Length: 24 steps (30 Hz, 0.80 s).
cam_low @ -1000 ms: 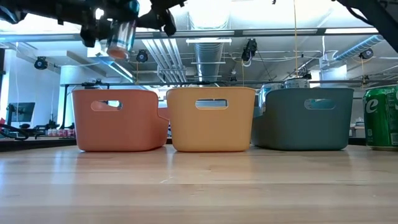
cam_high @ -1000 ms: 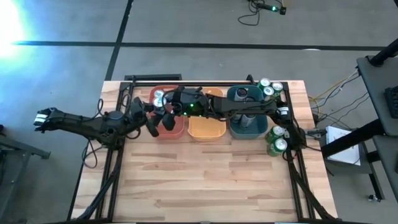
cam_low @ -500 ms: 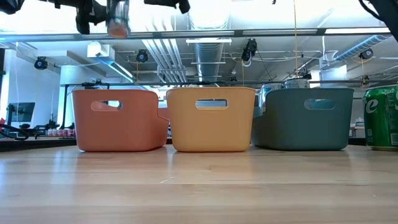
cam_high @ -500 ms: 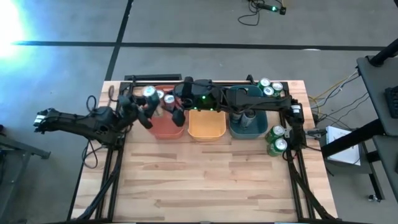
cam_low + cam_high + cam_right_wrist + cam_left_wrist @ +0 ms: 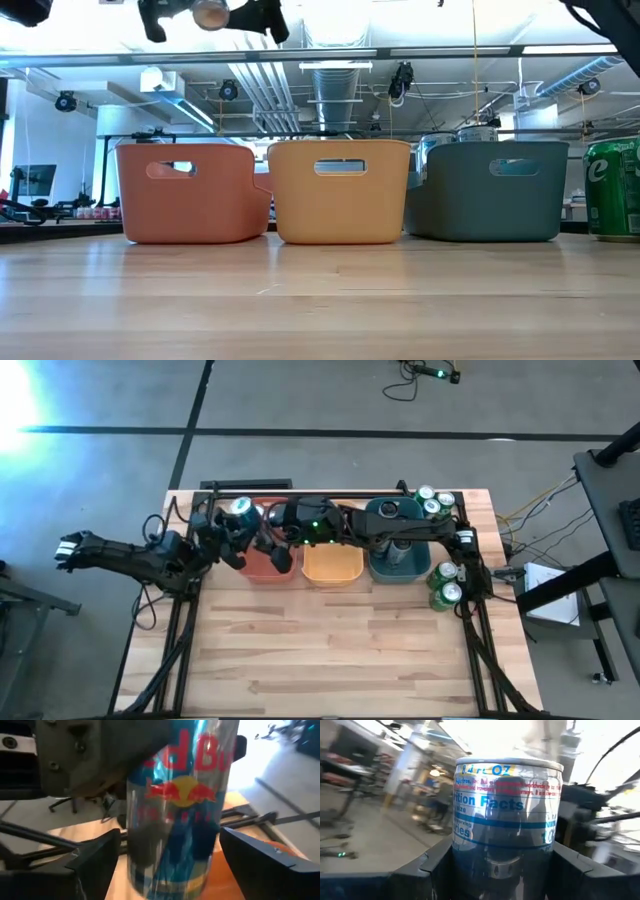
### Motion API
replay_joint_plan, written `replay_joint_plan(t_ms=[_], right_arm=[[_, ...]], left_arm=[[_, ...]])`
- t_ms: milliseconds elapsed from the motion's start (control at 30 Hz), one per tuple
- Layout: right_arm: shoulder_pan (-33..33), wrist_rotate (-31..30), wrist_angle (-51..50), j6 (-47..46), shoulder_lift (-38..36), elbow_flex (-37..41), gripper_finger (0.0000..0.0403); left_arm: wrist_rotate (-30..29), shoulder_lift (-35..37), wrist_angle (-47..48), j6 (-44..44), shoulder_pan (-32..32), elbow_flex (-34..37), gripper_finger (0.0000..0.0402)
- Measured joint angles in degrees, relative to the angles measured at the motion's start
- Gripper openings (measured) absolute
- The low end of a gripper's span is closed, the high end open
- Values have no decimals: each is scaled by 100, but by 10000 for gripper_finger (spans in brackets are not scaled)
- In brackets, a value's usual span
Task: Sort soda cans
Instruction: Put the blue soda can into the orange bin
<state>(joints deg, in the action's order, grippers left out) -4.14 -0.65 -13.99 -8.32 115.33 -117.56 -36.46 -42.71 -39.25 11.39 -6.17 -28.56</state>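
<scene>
A blue-and-silver soda can (image 5: 505,810) hangs high over the red bin (image 5: 262,565), with my left gripper (image 5: 235,530) shut on it. Its silver top (image 5: 240,508) shows from above. In the low view its round bottom (image 5: 210,13) shows at the picture's top. My right gripper (image 5: 170,840) is open, reaching in from the right over the bins. Its fingers (image 5: 95,860) stand on either side of the same can (image 5: 180,795). I cannot tell whether they touch it. Green cans (image 5: 445,585) stand at the right edge, and more cans (image 5: 432,501) at the far right corner. My left gripper pinches the can's side wall (image 5: 462,845) between its two fingers (image 5: 432,867), one on each side of the body. The fingers come from the table's left. The can is lifted clear above the red bin, with its top up and its bottom tipped toward the near edge.
Three bins stand in a row at the far side: red (image 5: 190,195), orange (image 5: 340,190) and teal (image 5: 490,190). A green can (image 5: 612,190) stands right of the teal bin. The wooden table (image 5: 330,650) stretches bare from the bins to the near edge.
My left gripper has carried the can up and toward the far edge, from over the red bin's far part to its far left corner. The can has risen nearly out of the low view and tipped its bottom toward the near edge. My right gripper has stayed close beside it.
</scene>
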Motion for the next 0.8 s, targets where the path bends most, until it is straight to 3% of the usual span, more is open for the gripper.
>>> replay_joint_plan(t_ms=[167, 367, 500, 633, 800], right_arm=[[0, 112, -207, -75, 2, 1, 299], [0, 177, -260, -67, -15, -7, 230], [0, 274, -511, 93, -67, -13, 228], [0, 335, -1345, 271, -226, -13, 228], [-9, 315, -2510, 872, -377, -13, 238]], left_arm=[[243, -245, -319, 1, -2, 7, 212], [301, -354, -403, -70, 4, -56, 220], [374, -263, -149, -205, -1, -61, 246], [417, 163, 1211, -198, -7, -282, 270], [719, 363, 4405, 286, 0, -1319, 277]])
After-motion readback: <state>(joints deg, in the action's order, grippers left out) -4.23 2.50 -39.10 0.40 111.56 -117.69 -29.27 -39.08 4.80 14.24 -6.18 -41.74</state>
